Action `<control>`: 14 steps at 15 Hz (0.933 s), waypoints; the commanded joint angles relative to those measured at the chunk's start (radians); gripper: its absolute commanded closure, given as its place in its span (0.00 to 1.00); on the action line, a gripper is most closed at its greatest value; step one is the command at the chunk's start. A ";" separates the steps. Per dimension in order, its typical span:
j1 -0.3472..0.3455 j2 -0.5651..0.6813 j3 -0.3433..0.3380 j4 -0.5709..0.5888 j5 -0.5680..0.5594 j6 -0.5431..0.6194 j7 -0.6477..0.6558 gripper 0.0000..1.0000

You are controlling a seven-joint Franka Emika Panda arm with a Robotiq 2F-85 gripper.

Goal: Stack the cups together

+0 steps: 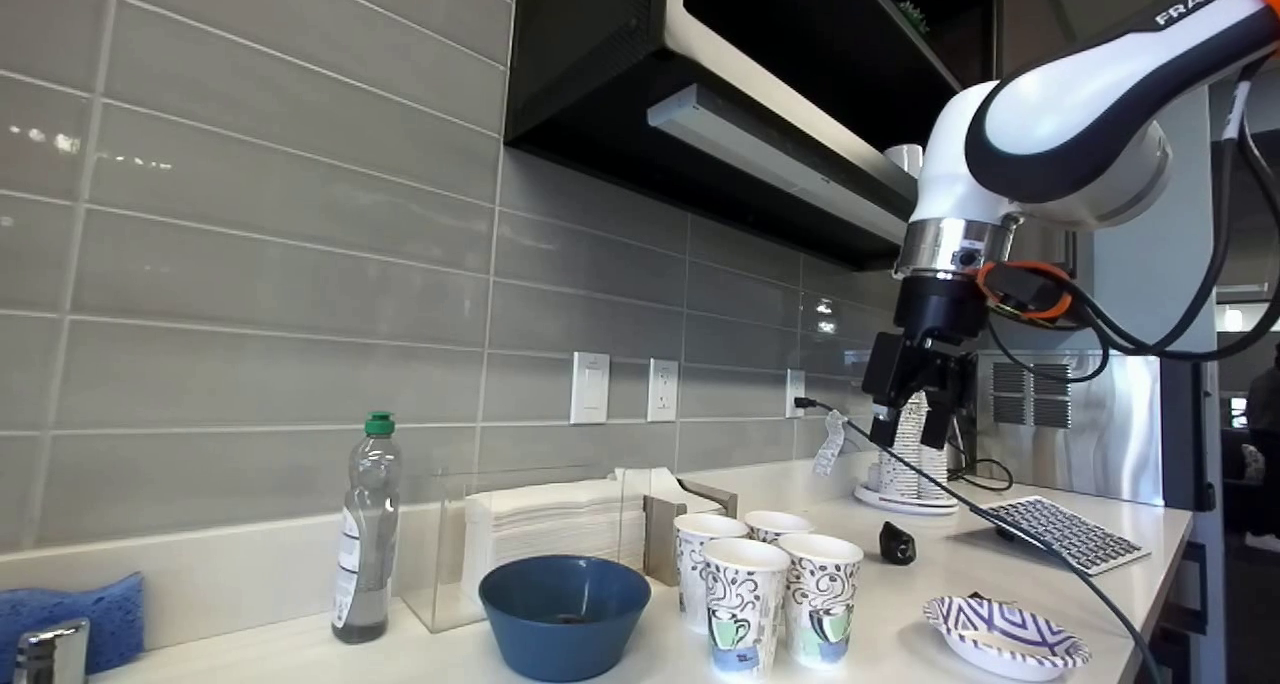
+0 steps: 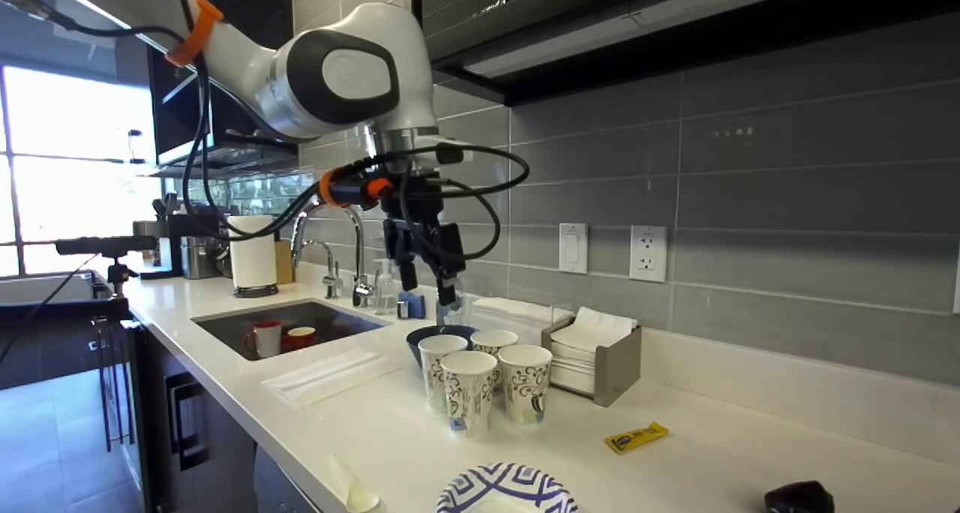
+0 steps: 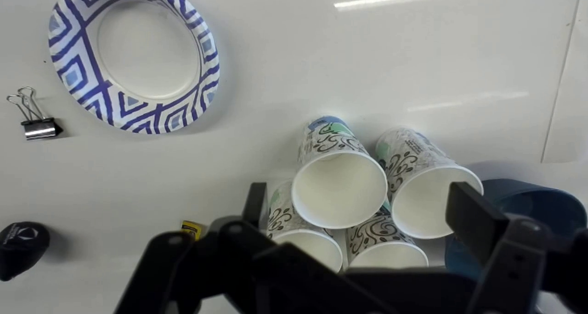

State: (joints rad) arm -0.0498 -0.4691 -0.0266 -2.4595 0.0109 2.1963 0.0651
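The gripper [image 1: 910, 430] hangs over the counter [image 1: 885, 614], higher than the cups [image 1: 745, 609], its fingers spread wide and holding nothing; we judge the gap is meant to straddle a cup's rim. Going left to right in an exterior view, we meet the blue sponge [image 1: 95, 614] and the bottle [image 1: 368, 534], probably there for washing-up. Next, the napkins [image 1: 550, 526] lie boxed in, we suppose so the pile stays square. The blue bowl [image 1: 562, 644] sits just beside the cups, which stand upright on the counter, mouths up and close together. None is nested yet. We think the cluster suits short lifts from one into the next, though tight spacing may leave little room for a finger. Farther right come a small black object [image 1: 897, 544], the paper bowl [image 1: 1000, 620] and the keyboard [image 1: 1062, 532], set apart, we guess, as unneeded.

Our count: four cups, one blue bowl, one paper bowl, one bottle, one blue sponge, one keyboard, one small black object. We cannot number the napkins.
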 commanded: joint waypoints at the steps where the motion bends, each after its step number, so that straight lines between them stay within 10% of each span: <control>1: -0.008 0.038 -0.015 -0.012 0.004 0.064 -0.009 0.00; 14: -0.008 0.305 -0.060 0.066 0.035 0.192 -0.061 0.00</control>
State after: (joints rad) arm -0.0553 -0.2286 -0.0796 -2.4393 0.0203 2.3635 0.0347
